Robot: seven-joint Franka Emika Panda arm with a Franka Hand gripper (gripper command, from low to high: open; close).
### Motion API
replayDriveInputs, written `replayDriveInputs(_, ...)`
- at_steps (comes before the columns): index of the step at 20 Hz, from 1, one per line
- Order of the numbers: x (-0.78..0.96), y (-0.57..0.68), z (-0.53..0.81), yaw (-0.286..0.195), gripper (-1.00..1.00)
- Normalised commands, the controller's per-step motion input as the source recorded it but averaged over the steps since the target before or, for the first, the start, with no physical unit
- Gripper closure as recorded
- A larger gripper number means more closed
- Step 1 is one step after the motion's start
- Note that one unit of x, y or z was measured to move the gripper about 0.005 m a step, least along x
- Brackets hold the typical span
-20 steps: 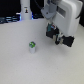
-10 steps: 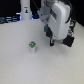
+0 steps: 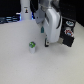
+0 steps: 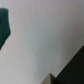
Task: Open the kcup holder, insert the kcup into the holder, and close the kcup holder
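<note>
We see the gripper (image 3: 46, 44) hanging low over the white counter (image 3: 20, 60), just beside the kcup holder (image 3: 66, 36), the black box at the exterior view's right that the arm (image 3: 49, 17) partly hides. Whether the fingers stand apart or together we cannot tell: the exterior view is too coarse and the wrist view shows only pale surface with dark shapes at its edges. The kcup (image 3: 32, 47), white with a green top, stands upright on the counter, near the gripper on the exterior view's left and apart from it.

We judge the drawer already open, though its front is too blurred to be sure. The risk, as we see it, is twofold. The handle is small and half hidden behind the arm, so a reach for it could miss or push the whole box along the counter. And the kcup stands close enough that a sideways sweep could tip it or send it rolling.

A robot arm's white base stands at the back, well apart; it blocks nothing
</note>
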Motion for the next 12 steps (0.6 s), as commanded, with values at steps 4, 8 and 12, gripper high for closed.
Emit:
replayDriveInputs(4, -0.47, -0.35, -0.37, -0.292, -1.00)
replayDriveInputs(8, -0.44, -0.36, -0.45, -0.297, -1.00)
replayDriveInputs(12, -0.37, -0.39, -0.45, -0.298, -1.00)
